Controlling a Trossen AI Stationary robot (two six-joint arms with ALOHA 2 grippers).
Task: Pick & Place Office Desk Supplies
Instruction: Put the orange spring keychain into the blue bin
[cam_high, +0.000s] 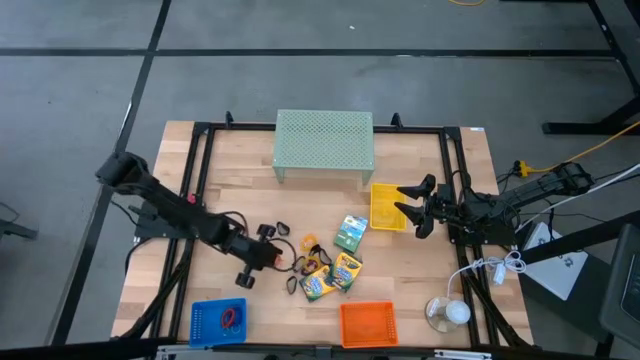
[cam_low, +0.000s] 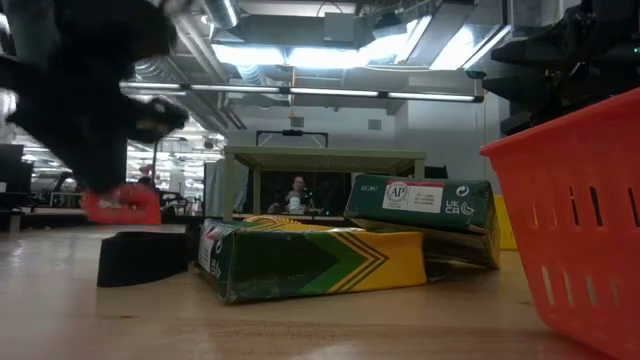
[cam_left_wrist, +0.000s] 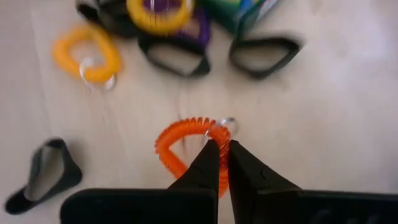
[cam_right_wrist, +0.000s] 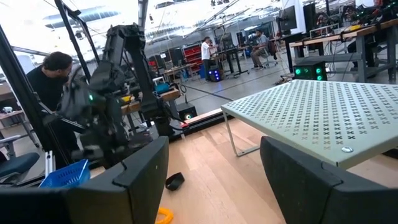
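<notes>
Left of the crayon boxes (cam_high: 338, 268), near the surface's (cam_high: 420, 280) middle, the left end effector (cam_left_wrist: 222, 149) is clamped on the orange ring (cam_left_wrist: 186, 146). Bare wood lies around it. Beside the yellow basket (cam_high: 387, 206), the right end effector (cam_high: 412, 205) stands spread apart.

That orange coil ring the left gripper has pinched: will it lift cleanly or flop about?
The orange coil ring looks springy, so it will probably sag and stretch from the left gripper, shut on one side of the loop. It seems light. Its small metal ring may dangle.
</notes>
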